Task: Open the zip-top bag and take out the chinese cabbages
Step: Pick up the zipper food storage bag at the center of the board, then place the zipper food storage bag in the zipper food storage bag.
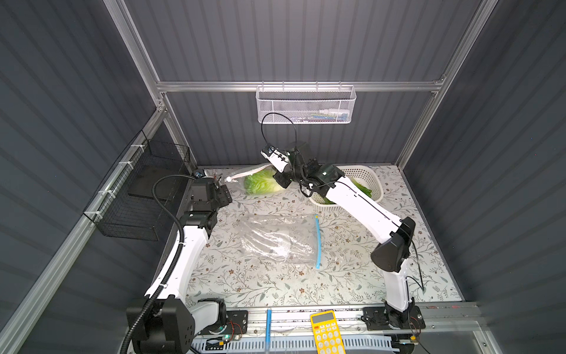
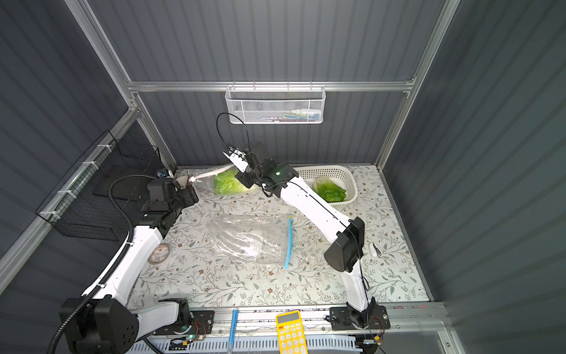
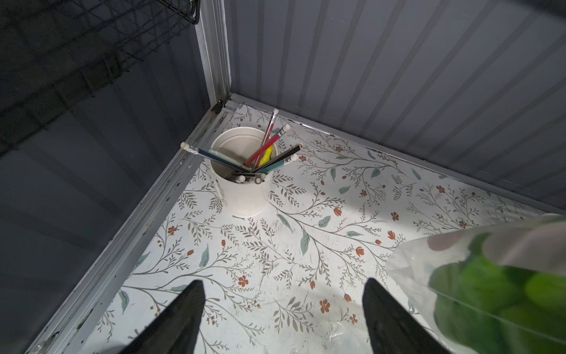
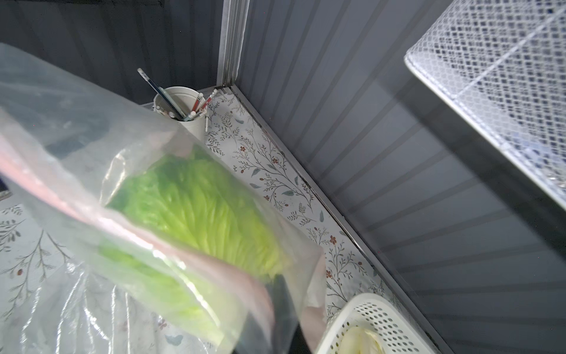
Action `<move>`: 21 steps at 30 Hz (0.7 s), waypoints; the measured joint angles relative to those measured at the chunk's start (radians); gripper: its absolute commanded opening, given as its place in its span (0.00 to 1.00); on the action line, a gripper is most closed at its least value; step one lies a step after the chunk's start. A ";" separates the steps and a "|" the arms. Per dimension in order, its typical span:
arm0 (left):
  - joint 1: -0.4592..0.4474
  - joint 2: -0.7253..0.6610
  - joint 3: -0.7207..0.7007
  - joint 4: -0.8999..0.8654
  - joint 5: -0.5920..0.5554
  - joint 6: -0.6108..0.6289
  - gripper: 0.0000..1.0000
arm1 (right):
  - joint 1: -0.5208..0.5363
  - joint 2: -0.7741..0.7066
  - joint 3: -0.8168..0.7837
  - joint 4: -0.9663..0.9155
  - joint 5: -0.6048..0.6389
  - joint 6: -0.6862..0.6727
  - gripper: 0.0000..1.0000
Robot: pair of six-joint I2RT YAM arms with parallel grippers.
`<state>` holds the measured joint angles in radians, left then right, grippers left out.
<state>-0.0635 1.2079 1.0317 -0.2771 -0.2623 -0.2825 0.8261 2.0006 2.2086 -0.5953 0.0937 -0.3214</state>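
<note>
A clear zip-top bag (image 1: pixel 239 180) with a pink seal strip is at the rear of the table (image 1: pixel 275 285), crumpled around one chinese cabbage (image 1: pixel 262 184) with crinkly bright green leaves. A second cabbage (image 2: pixel 330 190), white-stemmed and leafy, lies in the white basket (image 2: pixel 352 179). An empty blue-sealed bag (image 1: pixel 275 239) lies flat mid-table.

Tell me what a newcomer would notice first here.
The bright green chinese cabbage inside a clear bag, gripped at the back of the table by the right gripper. Next, a seemingly empty zip-top bag with a blue seal lying mid-table, and another cabbage in the white basket back right.
</note>
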 measured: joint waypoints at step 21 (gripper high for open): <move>0.000 0.000 0.000 0.000 0.040 0.000 0.80 | 0.036 -0.301 -0.385 -0.187 -0.202 0.286 0.00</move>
<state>-0.0635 1.2083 1.0317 -0.2768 -0.2222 -0.2821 0.8623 1.7000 1.8233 -0.7822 -0.1081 -0.0353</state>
